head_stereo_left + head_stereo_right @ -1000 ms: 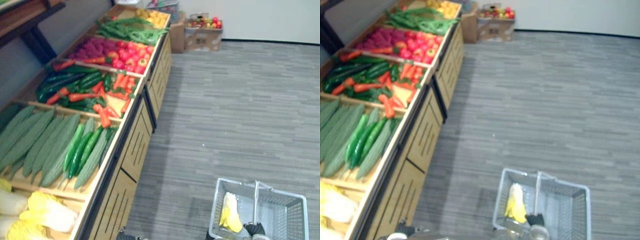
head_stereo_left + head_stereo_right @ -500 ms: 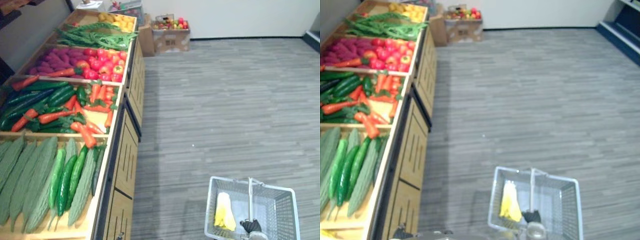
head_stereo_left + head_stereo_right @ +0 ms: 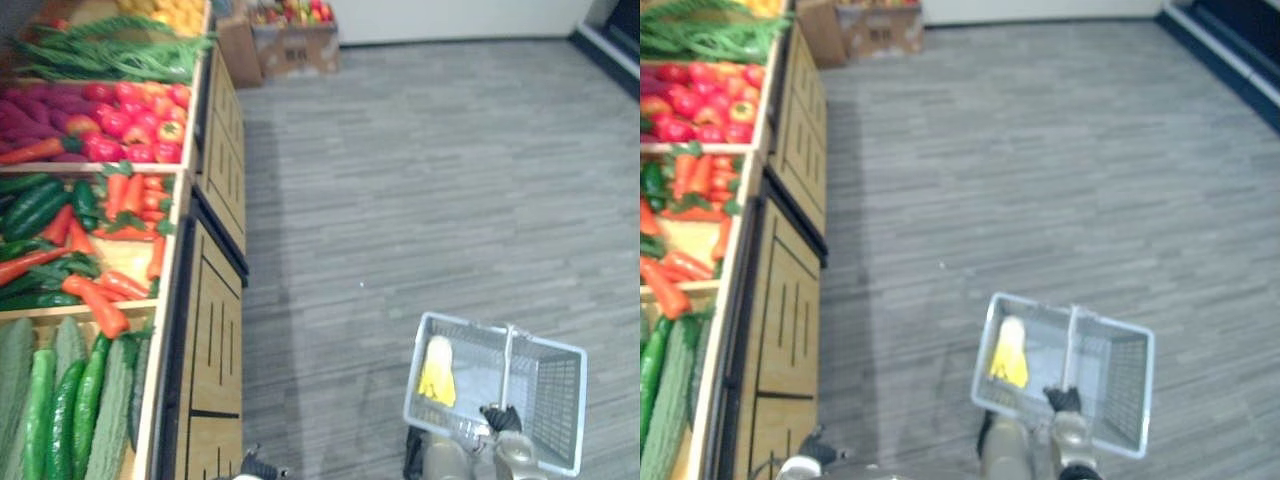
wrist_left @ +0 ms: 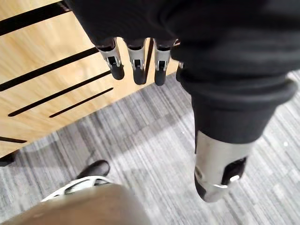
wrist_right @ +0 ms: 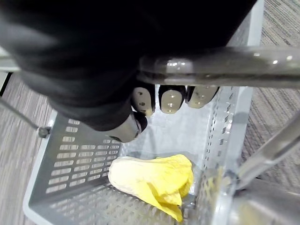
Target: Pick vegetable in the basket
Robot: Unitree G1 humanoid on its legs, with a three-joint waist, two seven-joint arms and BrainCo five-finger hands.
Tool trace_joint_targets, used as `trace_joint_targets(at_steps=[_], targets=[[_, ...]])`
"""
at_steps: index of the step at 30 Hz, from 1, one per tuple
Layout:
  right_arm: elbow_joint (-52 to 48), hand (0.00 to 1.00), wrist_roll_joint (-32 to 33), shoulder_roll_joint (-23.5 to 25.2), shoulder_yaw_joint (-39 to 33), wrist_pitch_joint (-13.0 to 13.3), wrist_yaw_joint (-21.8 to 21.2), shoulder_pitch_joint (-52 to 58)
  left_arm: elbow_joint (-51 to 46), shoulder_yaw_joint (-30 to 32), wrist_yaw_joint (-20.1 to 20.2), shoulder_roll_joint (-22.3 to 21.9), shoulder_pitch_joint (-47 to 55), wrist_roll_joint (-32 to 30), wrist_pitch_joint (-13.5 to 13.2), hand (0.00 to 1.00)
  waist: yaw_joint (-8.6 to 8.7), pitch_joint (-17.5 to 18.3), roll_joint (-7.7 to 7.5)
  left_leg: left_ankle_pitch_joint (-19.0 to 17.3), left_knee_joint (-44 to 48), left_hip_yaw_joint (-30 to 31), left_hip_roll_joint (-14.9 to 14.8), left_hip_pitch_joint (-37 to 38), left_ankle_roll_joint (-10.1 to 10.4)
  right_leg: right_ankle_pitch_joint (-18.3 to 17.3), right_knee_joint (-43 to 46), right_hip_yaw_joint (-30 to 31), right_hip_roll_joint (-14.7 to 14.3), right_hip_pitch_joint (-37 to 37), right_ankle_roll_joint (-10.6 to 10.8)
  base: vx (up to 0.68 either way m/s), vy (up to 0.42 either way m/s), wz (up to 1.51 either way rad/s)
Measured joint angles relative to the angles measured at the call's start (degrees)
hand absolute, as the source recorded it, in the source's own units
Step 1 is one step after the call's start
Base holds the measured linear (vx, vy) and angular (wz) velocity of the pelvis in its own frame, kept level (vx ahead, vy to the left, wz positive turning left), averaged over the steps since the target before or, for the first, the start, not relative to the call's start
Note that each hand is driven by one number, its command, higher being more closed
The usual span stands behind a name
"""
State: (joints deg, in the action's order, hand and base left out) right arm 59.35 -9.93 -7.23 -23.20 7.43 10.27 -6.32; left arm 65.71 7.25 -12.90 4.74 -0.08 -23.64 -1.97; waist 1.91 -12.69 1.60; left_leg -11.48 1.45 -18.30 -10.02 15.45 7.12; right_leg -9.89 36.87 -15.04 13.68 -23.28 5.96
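Overhead, left eye view: the wooden stand [image 3: 210, 330] runs along the robot's left. The cucumbers [image 3: 65, 415] are nearest, their long axes pointing away from the robot, with carrots [image 3: 100, 300] beyond. The basket [image 3: 560, 405] is held well apart on the right, and a yellow cabbage [image 3: 438, 370] lies in it.
Right eye view: bare floor [image 3: 1040, 180] separates the stand from the basket.
Left wrist view: the left hand [image 4: 137, 63] is empty, its fingers straight and relaxed. It hangs low, just beside the stand's slotted front.
Right wrist view: the right hand [image 5: 171, 98] is curled round the basket handle [image 5: 225, 65], with the cabbage below it.
Judgement: the free left hand is nearer to the cucumbers. They lie above it and further left, so it likely must rise over the stand's edge.
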Motion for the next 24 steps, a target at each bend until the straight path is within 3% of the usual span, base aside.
trace_joint_targets(at_steps=[1,3,5,6,7,8,9,10,11,14,16,17,18,19,20,21,23,24], targets=[[0.16,1.00,0.03,0.45,0.32,0.07,0.06,1.67,-0.39,0.76,0.00,0.64,0.98,-0.07,-0.22,0.00,-0.30,1.13,-0.99,-0.21,0.19,0.28,0.29,1.07,0.48,-0.54,-2.98,-0.18,0.70,0.85,-2.03,0.18,-0.238,0.20],[0.38,1.00,-0.31,-0.14,1.26,0.11,0.04,3.44,-0.52,2.18,-0.07,-0.60,1.84,-0.07,-0.46,0.00,-0.59,3.20,0.68,0.35,2.57,0.24,-2.46,0.48,2.04,-2.85,-3.56,-1.79,-1.95,1.75,-2.74,0.25,-0.293,-0.02],[1.26,1.00,-0.33,0.23,1.81,0.01,-0.44,3.30,-0.82,2.20,-0.02,-0.93,2.12,-0.10,-0.40,0.00,-0.45,4.57,1.93,2.85,13.56,2.66,-5.76,-5.99,2.87,-3.70,-6.68,-3.28,-4.22,3.28,-3.85,0.30,-0.371,0.01],[2.86,1.00,-0.30,0.20,1.73,-0.58,-0.54,3.40,-0.89,2.21,-0.02,-0.93,2.16,-0.03,-0.40,0.00,-0.41,4.82,2.33,6.29,21.06,5.16,-7.48,-9.70,2.31,-3.78,-9.51,-4.30,-5.50,5.92,-4.17,0.29,-0.296,0.22],[3.89,1.00,-0.25,0.35,1.92,-1.12,-0.59,3.88,-1.28,2.23,0.05,-0.77,2.28,0.04,-0.35,0.00,-0.38,4.77,2.25,11.98,29.19,7.43,-9.04,-13.74,1.30,-3.88,-11.83,-5.17,-6.33,9.16,-5.15,0.30,-0.271,0.25],[4.55,1.00,-0.17,0.36,2.24,-1.28,-0.57,4.09,-1.74,2.26,0.08,-0.68,2.66,0.04,-0.31,0.00,-0.42,4.33,1.56,15.18,33.61,8.43,-9.97,-15.93,0.65,-3.99,-13.20,-5.47,-6.75,11.10,-5.59,0.30,-0.233,0.16],[4.86,1.00,-0.14,0.48,2.55,-1.64,-0.56,4.42,-2.21,2.27,0.16,-0.60,3.01,0.06,-0.35,0.00,-0.66,4.32,1.66,15.50,40.77,8.49,-11.54,-18.28,0.00,-3.86,-14.97,-5.99,-7.30,13.74,-6.30,0.31,-0.212,0.01],[5.79,1.00,-0.16,0.33,2.56,-2.02,-0.53,4.34,-2.41,2.35,0.15,-0.60,3.34,0.14,-0.33,0.00,-0.76,4.28,1.85,13.79,47.18,7.90,-12.54,-20.89,0.59,-3.73,-17.32,-6.02,-8.19,16.87,-6.49,0.50,-0.250,0.01],[6.85,1.00,-0.24,0.18,2.58,-2.30,-0.49,4.98,-2.53,2.53,0.13,-0.59,3.36,0.40,-0.39,0.00,-0.92,4.13,1.57,8.68,52.13,7.90,-10.91,-24.21,0.56,-3.53,-21.64,-6.31,-8.80,22.69,-6.73,0.46,-0.192,0.01],[7.60,1.00,-0.22,0.31,2.54,-3.03,-0.34,5.48,-3.78,2.54,0.08,-0.55,3.26,1.03,-0.64,0.00,-2.13,4.09,1.30,1.88,46.45,5.91,-5.79,-29.83,0.22,-3.23,-25.82,-6.24,-8.37,27.24,-6.26,0.34,-0.045,-0.07],[8.02,1.00,-0.22,0.46,2.45,-3.34,-0.24,5.21,-4.15,2.52,-0.02,-0.55,3.15,1.01,-0.62,0.00,-2.32,3.94,1.02,1.11,36.16,3.28,-2.51,-31.59,-0.15,-2.97,-27.36,-6.25,-7.47,28.93,-5.81,0.28,0.059,-0.12],[7.87,1.00,-0.22,0.71,2.22,-3.39,-0.07,5.40,-4.21,2.69,-0.22,-0.71,3.10,1.00,-0.59,0.00,-2.38,3.78,0.77,1.72,28.19,2.21,-0.34,-31.79,-0.70,-2.88,-28.26,-6.39,-6.79,30.06,-5.66,0.35,0.122,-0.08],[7.23,1.00,-0.22,1.20,2.13,-3.41,0.41,5.88,-4.25,3.31,-0.41,-1.13,3.15,0.88,-0.50,0.00,-2.45,3.67,0.54,5.40,16.91,1.17,2.00,-31.48,-1.69,-2.71,-29.49,-6.64,-6.12,31.78,-5.31,0.43,0.191,-0.17],[5.25,1.00,-0.22,2.08,2.38,-3.28,0.62,7.37,-4.37,4.38,-0.47,-1.56,3.47,0.87,-0.45,0.00,-2.94,3.70,0.60,10.03,8.15,1.22,2.98,-31.24,-1.91,-2.77,-30.84,-6.73,-6.09,33.67,-4.62,0.37,0.199,-0.26],[4.36,1.00,-0.23,2.63,2.65,-3.27,0.69,7.91,-4.46,4.77,-0.47,-1.68,3.78,0.84,-0.41,0.00,-3.43,3.72,0.58,11.42,5.76,1.38,2.92,-31.23,-2.12,-3.15,-31.36,-6.55,-6.13,34.35,-3.61,0.39,0.233,-0.44],[3.85,1.00,-0.23,3.30,3.68,-3.22,0.80,8.55,-4.86,6.51,-0.44,-1.71,4.15,0.84,-0.39,0.00,-4.27,3.90,-0.51,16.49,6.06,0.77,3.10,-31.30,-5.46,-4.17,-32.26,-5.92,-5.53,35.99,-1.94,0.40,0.200,-0.28],[3.44,1.00,-0.27,5.36,4.73,-3.27,1.15,8.58,-5.84,7.25,-0.56,-0.66,4.23,0.30,-0.27,0.00,-3.74,4.56,-2.93,14.46,6.91,-1.43,4.97,-31.16,-7.89,-3.00,-32.63,-4.89,-3.67,36.24,-1.75,0.41,0.168,-0.10],[2.97,1.00,-0.49,6.18,5.94,-3.15,0.92,8.52,-6.50,7.30,-0.48,-0.18,4.31,0.09,-0.27,0.00,-4.17,4.48,-4.10,12.65,7.97,-1.94,5.31,-31.03,-8.37,-0.42,-32.60,-3.74,-2.99,36.15,-1.99,0.47,0.224,-0.12]])
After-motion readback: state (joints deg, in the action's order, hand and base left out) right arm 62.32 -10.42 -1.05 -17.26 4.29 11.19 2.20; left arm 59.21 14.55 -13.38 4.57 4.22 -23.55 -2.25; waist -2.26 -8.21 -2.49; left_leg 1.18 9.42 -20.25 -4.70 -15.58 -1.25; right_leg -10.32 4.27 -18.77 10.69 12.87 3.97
